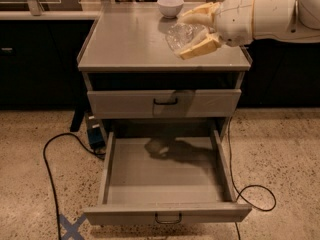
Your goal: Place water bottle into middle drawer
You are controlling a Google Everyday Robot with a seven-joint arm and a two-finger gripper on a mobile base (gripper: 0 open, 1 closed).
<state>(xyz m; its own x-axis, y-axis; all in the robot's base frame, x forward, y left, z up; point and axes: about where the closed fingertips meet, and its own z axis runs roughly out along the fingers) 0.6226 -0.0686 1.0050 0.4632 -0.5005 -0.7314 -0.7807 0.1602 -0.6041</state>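
Opens nearest with the middle drawer: stands wide open, well out past the table's front edge, and shows a plain grey floor with a soft shadow toward the back. Carries a small dark wire handle on the flat front panel. Rests over speckled floor, with a blue tape cross just off the left front corner and a black cable looping along the left side, another loop off to the right. Moving up and back: meets a second drawer shut flush under the front edge, dark handle in the middle, then a dark gap just beneath the grey table top. And up top, over the right front corner, finds the gripper, reaching in from beyond the right edge on a white arm. Clamps the water bottle between two yellowish fingers, one above and one below, closed in only as far as the clear plastic lets them. Holds that bottle tipped over on its side, over the table top and not over the open drawer; cannot tell how high off the surface. Ends at the far edge with a white round bowl, just beyond the bottle and apart from it.
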